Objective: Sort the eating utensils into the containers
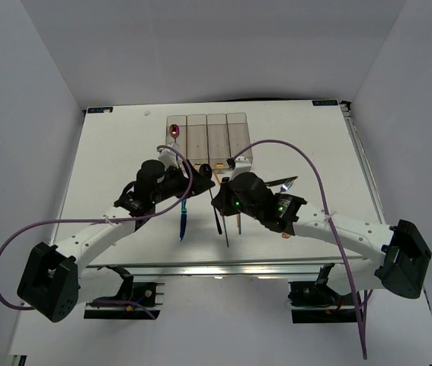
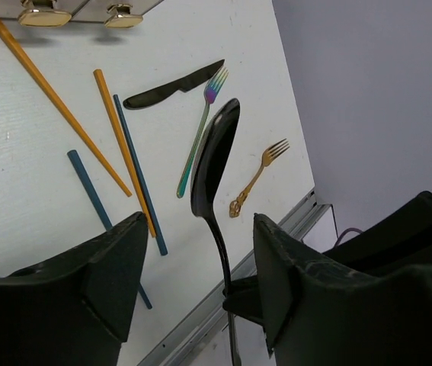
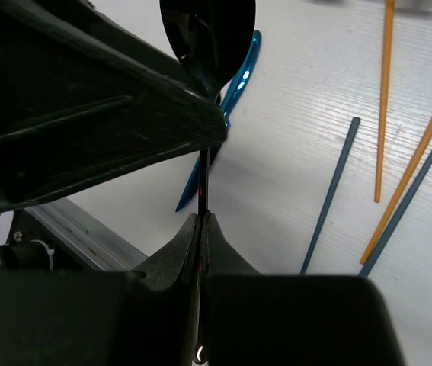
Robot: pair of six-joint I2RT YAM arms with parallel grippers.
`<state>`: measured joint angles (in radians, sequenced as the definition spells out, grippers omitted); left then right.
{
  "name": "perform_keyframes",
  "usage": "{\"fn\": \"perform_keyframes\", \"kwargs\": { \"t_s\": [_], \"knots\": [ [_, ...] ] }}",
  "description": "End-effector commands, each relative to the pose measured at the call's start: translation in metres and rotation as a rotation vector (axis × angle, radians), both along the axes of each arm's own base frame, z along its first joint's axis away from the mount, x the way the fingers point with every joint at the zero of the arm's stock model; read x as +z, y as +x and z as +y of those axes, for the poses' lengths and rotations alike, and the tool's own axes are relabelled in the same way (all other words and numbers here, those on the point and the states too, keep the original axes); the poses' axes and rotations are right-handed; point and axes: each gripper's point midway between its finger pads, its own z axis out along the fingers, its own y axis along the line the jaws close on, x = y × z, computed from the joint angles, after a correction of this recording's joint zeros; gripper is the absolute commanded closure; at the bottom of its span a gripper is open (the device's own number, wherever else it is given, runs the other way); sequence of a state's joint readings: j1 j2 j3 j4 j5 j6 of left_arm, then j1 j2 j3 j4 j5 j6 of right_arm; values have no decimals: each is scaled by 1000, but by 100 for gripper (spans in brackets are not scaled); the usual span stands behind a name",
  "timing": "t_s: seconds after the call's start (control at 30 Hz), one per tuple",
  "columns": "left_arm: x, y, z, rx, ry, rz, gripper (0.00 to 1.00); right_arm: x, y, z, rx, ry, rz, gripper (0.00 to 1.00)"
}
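A black spoon (image 2: pixel 214 160) hangs above the table, and my right gripper (image 3: pixel 203 219) is shut on its thin handle. My left gripper (image 2: pixel 199 229) is open, one finger on each side of the spoon's neck with a gap on both sides. In the top view both grippers meet just in front of the containers (image 1: pixel 208 136), a row of four clear bins. A red spoon (image 1: pixel 174 131) lies in the leftmost bin. On the table lie a blue knife (image 3: pixel 235 91), a black knife (image 2: pixel 174 86), an iridescent fork (image 2: pixel 199 137) and a gold fork (image 2: pixel 255 177).
Orange chopsticks (image 2: pixel 56 103) and blue chopsticks (image 2: pixel 138 171) lie scattered under the left gripper. The table's metal front edge (image 2: pixel 276 236) runs close in front of the forks. Grey walls enclose the table on three sides.
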<state>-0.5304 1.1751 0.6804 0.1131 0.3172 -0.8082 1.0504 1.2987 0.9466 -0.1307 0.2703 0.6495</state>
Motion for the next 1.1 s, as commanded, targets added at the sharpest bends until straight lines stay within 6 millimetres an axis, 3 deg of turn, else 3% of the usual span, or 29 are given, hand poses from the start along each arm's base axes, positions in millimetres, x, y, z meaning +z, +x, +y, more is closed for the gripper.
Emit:
{"fn": "perform_keyframes", "kwargs": {
  "t_s": [0.0, 0.1, 0.2, 0.23, 0.33, 0.4, 0.43, 0.5, 0.53, 0.6, 0.67, 0.7, 0.73, 0.77, 0.8, 0.83, 0.87, 0.9, 0.93, 0.97, 1.0, 1.03, 1.07],
  "knots": [
    [3, 1, -4, -9, -16, -21, 34, 43, -1, 24, 69, 121, -65, 100],
    [3, 0, -9, -21, -28, -20, 35, 47, 0, 28, 78, 133, -66, 100],
    [9, 0, -11, -30, -40, -38, 55, 46, 2, 31, 73, 129, -60, 100],
    [10, 0, -11, -31, -38, -39, 71, 46, 3, 32, 71, 128, -59, 100],
    [9, 2, -8, -27, 2, -34, 96, 47, 8, 30, 34, 124, -58, 100],
    [13, 9, -7, -14, 38, -52, 100, 44, 11, 25, 10, 107, -52, 95],
    [7, 10, -4, -9, 82, -33, 100, 46, 12, 22, -3, 105, -48, 47],
    [-5, 28, 8, 51, 194, -17, 100, 44, 19, 8, -84, 89, -40, 11],
    [1, 38, 14, 58, 257, -35, 100, 46, 19, -5, -110, 75, -39, 11],
    [-9, 70, 43, 143, 328, -4, 100, 45, 23, -27, -176, 50, -48, 11],
    [5, 104, 72, 222, 376, -3, 100, 50, 24, -58, -248, 24, -72, 11],
    [-11, 124, 86, 263, 471, 13, 100, 61, 21, -69, -267, 44, -91, 11],
    [12, 145, 96, 304, 496, -8, 100, 59, 20, -81, -291, 18, -96, 11],
    [16, 157, 98, 308, 513, -18, 100, 59, 19, -89, -300, 11, -103, 11],
    [0, 174, 98, 297, 546, 6, 100, 67, 17, -97, -310, 26, -117, 11],
    [1, 186, 102, 305, 557, 13, 100, 65, 15, -105, -318, 2, -119, 11],
    [29, 211, 103, 344, 555, -46, 100, 66, 14, -110, -324, -1, -122, 11],
    [1, 225, 105, 332, 612, 8, 100, 67, 13, -116, -330, -3, -128, 11],
    [0, 238, 107, 338, 628, 7, 100, 65, 12, -120, -330, -18, -130, 11],
    [29, 258, 104, 355, 613, -55, 100, 63, 10, -123, -328, -33, -129, 11],
    [23, 265, 107, 349, 651, -45, 100, 61, 8, -127, -329, -35, -129, 11],
    [0, 278, 112, 363, 698, -13, 100, 58, 6, -129, -322, -43, -127, 11],
    [19, 292, 110, 380, 687, -58, 100, 56, 5, -130, -321, -48, -127, 11]
  ]
}}
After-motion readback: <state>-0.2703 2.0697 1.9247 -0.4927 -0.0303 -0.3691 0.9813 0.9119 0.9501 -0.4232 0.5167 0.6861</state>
